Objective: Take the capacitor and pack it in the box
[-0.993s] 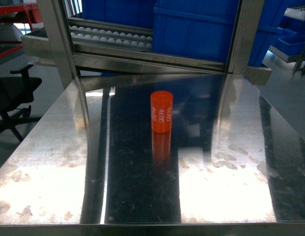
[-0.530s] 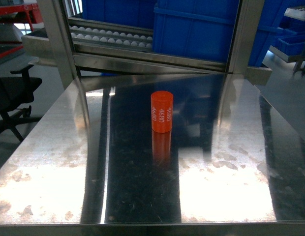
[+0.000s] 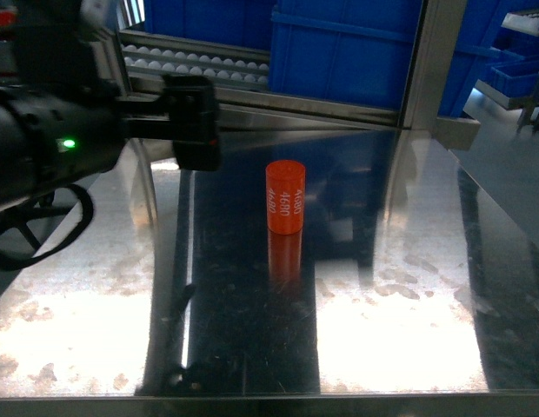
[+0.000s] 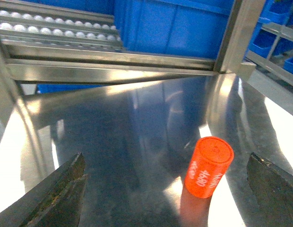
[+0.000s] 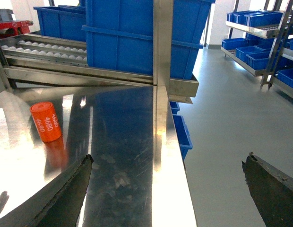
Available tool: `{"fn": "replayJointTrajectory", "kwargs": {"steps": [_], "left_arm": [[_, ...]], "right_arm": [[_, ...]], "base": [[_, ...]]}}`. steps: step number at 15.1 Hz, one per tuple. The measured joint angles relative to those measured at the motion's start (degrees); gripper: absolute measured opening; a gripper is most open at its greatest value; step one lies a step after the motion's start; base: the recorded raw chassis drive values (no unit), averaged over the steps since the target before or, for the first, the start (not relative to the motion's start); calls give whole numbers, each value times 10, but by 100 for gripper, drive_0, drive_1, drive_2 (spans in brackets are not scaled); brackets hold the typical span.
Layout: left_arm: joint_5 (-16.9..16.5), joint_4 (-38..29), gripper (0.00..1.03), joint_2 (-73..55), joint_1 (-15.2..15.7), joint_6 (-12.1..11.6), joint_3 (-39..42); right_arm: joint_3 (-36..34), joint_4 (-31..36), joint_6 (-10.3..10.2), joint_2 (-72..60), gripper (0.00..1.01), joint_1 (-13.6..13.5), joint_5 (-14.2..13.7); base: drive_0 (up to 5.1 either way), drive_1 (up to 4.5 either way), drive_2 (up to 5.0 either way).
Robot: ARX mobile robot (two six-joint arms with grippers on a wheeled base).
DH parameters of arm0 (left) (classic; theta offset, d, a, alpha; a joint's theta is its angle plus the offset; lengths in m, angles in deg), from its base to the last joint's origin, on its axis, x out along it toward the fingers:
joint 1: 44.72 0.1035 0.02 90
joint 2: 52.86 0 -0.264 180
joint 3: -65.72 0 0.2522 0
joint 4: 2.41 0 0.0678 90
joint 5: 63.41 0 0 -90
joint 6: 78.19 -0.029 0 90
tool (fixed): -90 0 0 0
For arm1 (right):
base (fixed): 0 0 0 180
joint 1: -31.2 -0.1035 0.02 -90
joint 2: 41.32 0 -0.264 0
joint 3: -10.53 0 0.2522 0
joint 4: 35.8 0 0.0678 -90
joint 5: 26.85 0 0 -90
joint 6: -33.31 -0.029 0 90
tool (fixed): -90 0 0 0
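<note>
The capacitor (image 3: 285,197) is a short orange cylinder with white "4680" print, standing upright at the middle of the steel table (image 3: 400,295). My left arm (image 3: 96,139) reaches in from the left edge of the head view, its dark, blurred end stopping left of and in front of the capacitor. In the left wrist view, the left gripper (image 4: 168,189) is open wide, and the capacitor (image 4: 209,166) stands ahead between the fingers, nearer the right one. The right gripper (image 5: 168,189) is open over the table's right edge, with the capacitor (image 5: 46,122) far to its left. The box is out of view.
Large blue crates (image 3: 343,48) and a roller conveyor (image 3: 196,65) stand behind the table inside a steel frame with upright posts (image 3: 426,61). Beyond the table's right edge (image 5: 172,156) is grey floor, with shelves of blue bins (image 5: 253,19) farther off.
My left arm has come into the head view from the left and now hangs over the left side of the table. The capacitor has not moved.
</note>
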Motion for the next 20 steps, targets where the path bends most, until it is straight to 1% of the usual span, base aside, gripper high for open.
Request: {"fn": "replayJointTrajectory", "kwargs": {"steps": [5,10,12,13,14,16,18,19,20], "left_arm": [[-13,3,98,-51,-17,-1,-49],[-16,16,98,-99,-34,-1,-91],[-30,47,98,-188,-62,0,-169],[-31,78,98,-244,-62,8,-219],[-31,95,98,-280,-61,10,-253],[-31,114,98,-322,-60,11,-292],[-31,132,98,-337,-60,12,-313],[-31,148,90,-341,-59,14,-326],[-32,171,76,-341,-58,17,-338]], "right_arm": [[0,0,0,0,98,0,0],[0,0,0,0,98,0,0],[0,0,0,0,98,0,0],[0,0,0,0,98,0,0],[0,0,0,0,98,0,0],[0,0,0,0,98,0,0],[0,0,0,0,98,0,0],[0,0,0,0,98,0,0],[0,0,0,0,98,0,0]], "base": [[0,0,0],[0,0,0],[0,0,0],[0,0,0],[0,0,0],[0,0,0],[0,0,0],[0,0,0],[0,0,0]]}}
